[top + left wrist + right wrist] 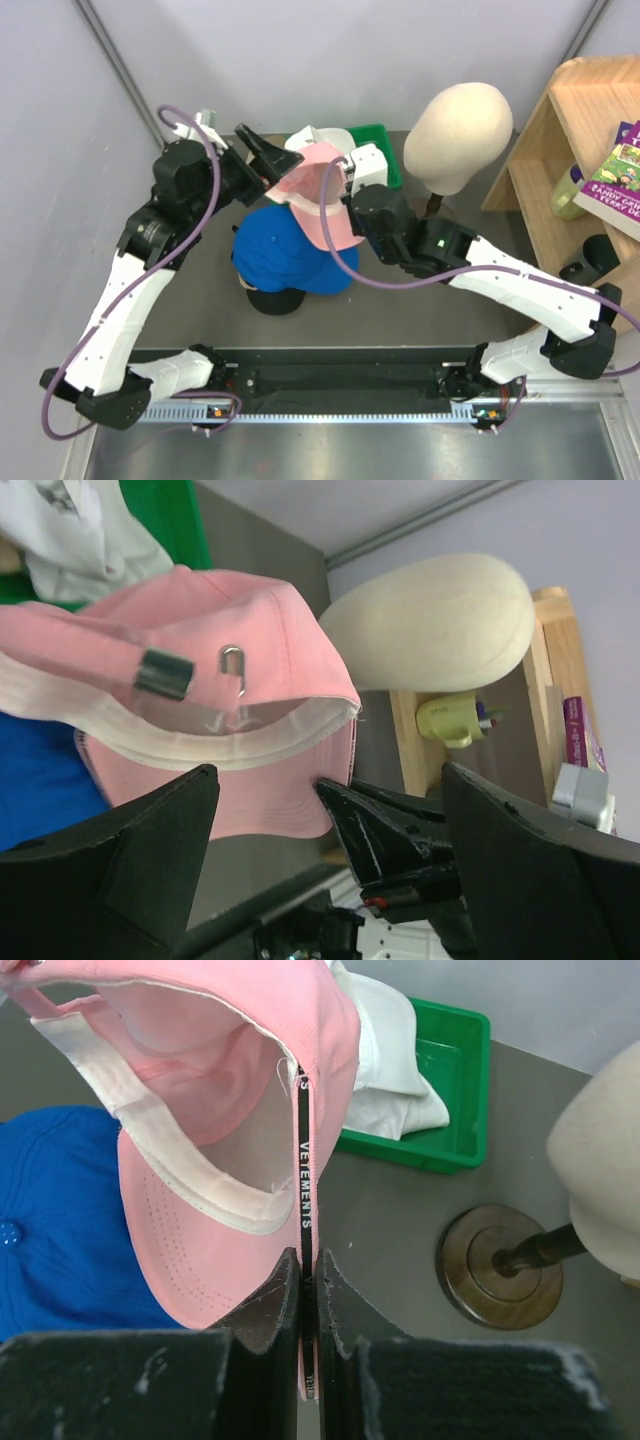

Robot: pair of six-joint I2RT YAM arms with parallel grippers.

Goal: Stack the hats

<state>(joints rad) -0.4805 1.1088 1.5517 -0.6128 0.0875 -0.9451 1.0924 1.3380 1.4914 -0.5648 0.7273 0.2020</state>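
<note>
Two arms: you have both of them up at the pink cap, above the pile.
Right fingers: your right gripper is pinched tight on the pink cap's rim, right on the thin black strip with letters.
Left fingers: your left gripper is spread wide and holds nothing. It sits just beside the back of the pink cap.
Pink cap: it hangs in the air, tipped on its side, with its hollow side showing. I cannot tell if its low edge touches the blue cap.
Blue cap: it lies on the bench, on top of a black cap.
White cap: it waits in the green bin at the back, not on the pile yet.
Step now: it looks like you are putting the pink cap onto the blue one.
Next move: you will likely need to turn the pink cap hollow side down, line it up over the blue top, lower it, then let go.
Watch out: the foam head stands near your right arm.
</note>
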